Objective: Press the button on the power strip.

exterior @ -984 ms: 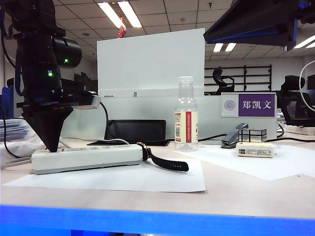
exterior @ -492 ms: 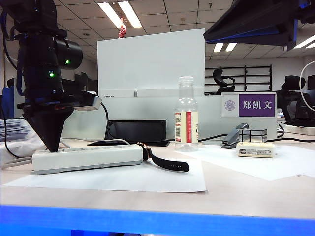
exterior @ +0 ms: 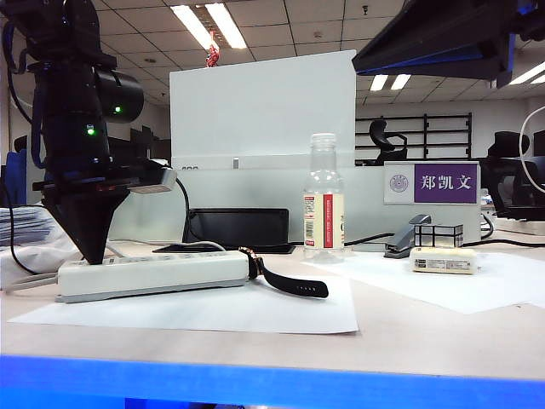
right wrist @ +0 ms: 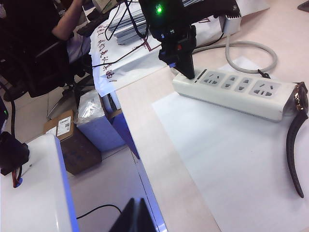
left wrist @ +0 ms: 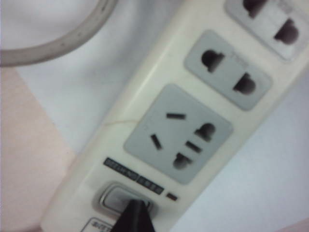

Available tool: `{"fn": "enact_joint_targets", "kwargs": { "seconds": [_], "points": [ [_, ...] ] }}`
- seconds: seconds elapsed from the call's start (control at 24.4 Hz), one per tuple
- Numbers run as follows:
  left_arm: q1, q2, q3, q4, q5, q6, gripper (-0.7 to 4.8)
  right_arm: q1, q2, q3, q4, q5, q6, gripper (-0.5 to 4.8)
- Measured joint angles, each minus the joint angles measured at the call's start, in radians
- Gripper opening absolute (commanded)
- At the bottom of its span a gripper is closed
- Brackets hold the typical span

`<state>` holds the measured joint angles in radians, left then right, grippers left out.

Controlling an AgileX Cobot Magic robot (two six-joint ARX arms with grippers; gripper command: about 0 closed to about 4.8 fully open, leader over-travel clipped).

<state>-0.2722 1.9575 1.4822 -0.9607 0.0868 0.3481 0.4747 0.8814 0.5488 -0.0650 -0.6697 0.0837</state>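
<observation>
The power strip (exterior: 153, 274) lies on a white sheet at the table's left, an off-white bar with a thick white cable (left wrist: 53, 43). My left gripper (exterior: 91, 256) stands upright over its left end, shut to a point. In the left wrist view the tip of the left gripper (left wrist: 135, 212) touches the grey rocker button (left wrist: 118, 198) beside the first socket of the strip (left wrist: 145, 72). From the right wrist view the left gripper (right wrist: 187, 72) shows on the end of the power strip (right wrist: 236, 89). My right gripper (right wrist: 135, 215) is shut and empty, held high off the table's front edge above the floor.
A black wristwatch (exterior: 285, 277) lies against the strip's right end. Behind it are a clear bottle (exterior: 323, 209) and a black tray (exterior: 237, 228). At the right are a stapler (exterior: 407, 236) and a small cream-white box (exterior: 443, 259) on another paper sheet.
</observation>
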Motion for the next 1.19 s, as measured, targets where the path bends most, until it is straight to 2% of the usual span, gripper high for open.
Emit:
{"fn": "enact_joint_targets", "kwargs": {
  "seconds": [0.82,1.19],
  "points": [
    [0.003,-0.068,-0.040,0.037,0.025,0.003,-0.04,0.000,0.000,0.000,0.020,0.000,-0.003,0.04],
    [-0.003,-0.253,-0.047,0.087,0.027,-0.005,-0.04,0.000,0.000,0.000,0.038,0.000,-0.003,0.04]
  ]
}}
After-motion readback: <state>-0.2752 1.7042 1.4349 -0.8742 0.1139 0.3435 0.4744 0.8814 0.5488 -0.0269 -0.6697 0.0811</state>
